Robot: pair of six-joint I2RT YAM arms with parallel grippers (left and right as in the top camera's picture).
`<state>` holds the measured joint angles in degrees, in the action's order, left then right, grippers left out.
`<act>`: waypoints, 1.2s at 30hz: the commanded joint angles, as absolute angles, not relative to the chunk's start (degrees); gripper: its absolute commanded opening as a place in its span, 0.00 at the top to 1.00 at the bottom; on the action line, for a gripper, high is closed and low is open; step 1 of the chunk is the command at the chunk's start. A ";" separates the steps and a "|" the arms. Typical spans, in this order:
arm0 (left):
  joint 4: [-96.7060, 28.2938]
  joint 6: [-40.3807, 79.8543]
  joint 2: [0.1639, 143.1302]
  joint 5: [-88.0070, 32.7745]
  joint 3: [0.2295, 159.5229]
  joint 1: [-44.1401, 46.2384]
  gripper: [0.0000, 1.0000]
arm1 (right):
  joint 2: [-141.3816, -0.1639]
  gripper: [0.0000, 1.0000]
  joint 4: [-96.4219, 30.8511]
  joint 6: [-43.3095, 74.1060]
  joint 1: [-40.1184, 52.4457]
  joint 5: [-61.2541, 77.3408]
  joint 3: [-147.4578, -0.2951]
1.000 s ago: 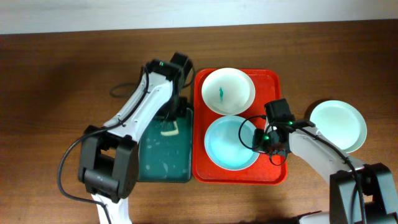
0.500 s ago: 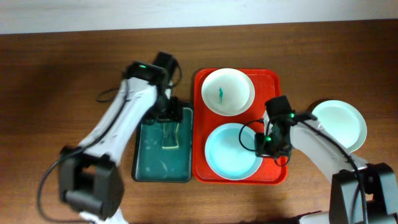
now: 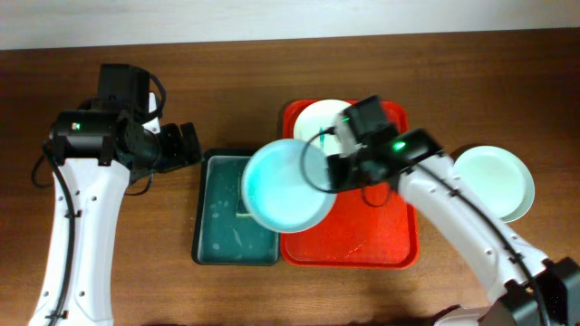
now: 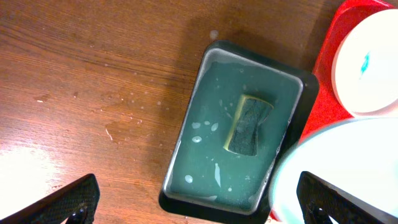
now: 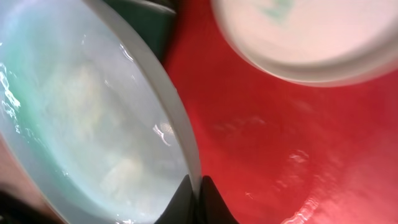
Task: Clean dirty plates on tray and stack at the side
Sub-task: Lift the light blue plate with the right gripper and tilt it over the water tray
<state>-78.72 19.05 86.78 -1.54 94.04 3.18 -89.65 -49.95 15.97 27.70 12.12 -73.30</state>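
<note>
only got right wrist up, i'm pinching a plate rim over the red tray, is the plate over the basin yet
Observer: Partly; the held plate overhangs the right side of the teal basin, the rest over the tray.
Operator: sponge in there
Observer: Yes, the sponge lies in the basin, nothing gripping it.
Operator: where's left
Observer: The left gripper is open, over the table by the basin's far left corner.
</note>
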 commanded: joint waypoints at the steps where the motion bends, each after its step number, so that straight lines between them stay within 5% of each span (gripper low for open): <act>1: -79.33 18.74 86.54 -1.76 94.91 2.94 0.01 | -91.81 0.96 -45.43 20.03 34.70 1.02 -74.30; 22: -79.33 18.74 86.54 -1.74 94.91 2.94 0.01 | -88.31 0.96 -41.10 14.98 64.75 -64.66 -75.99; 36: -79.33 18.74 86.54 -1.74 94.91 2.94 0.01 | -88.31 0.96 -41.10 14.98 69.36 -67.81 -75.99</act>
